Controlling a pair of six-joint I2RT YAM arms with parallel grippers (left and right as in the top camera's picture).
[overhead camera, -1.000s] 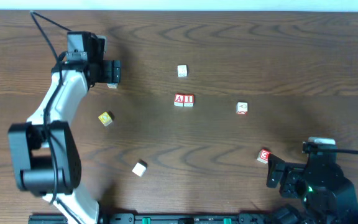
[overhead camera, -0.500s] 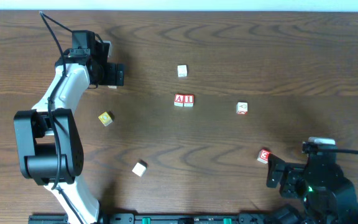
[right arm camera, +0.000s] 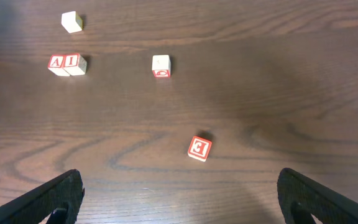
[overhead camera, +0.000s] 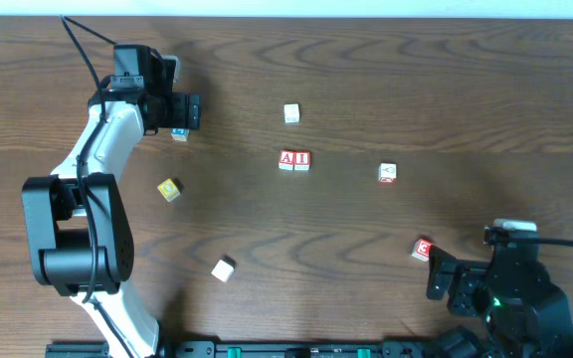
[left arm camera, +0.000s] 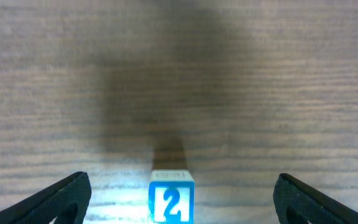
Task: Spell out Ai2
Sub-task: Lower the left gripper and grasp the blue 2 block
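A red A block [overhead camera: 286, 159] and a red I block [overhead camera: 302, 159] stand side by side mid-table, also in the right wrist view [right arm camera: 57, 63] [right arm camera: 74, 63]. A blue 2 block [left arm camera: 171, 200] sits on the table below the wide-open fingers of my left gripper [left arm camera: 179, 205], touching neither finger. In the overhead view the blue block [overhead camera: 179, 132] lies just under the left gripper [overhead camera: 185, 113] at the far left. My right gripper [right arm camera: 179, 211] is open and empty near the front right [overhead camera: 441, 278].
Loose blocks lie around: a white one [overhead camera: 291, 113] at the back, a white-red one [overhead camera: 387, 173] at right, a red one [overhead camera: 423, 249] near the right gripper, a yellow one [overhead camera: 170, 189] and a white one [overhead camera: 224, 268] at left front.
The left arm has shifted a little toward the back and right over the blue 2 block. The right arm has not moved. No block has moved.
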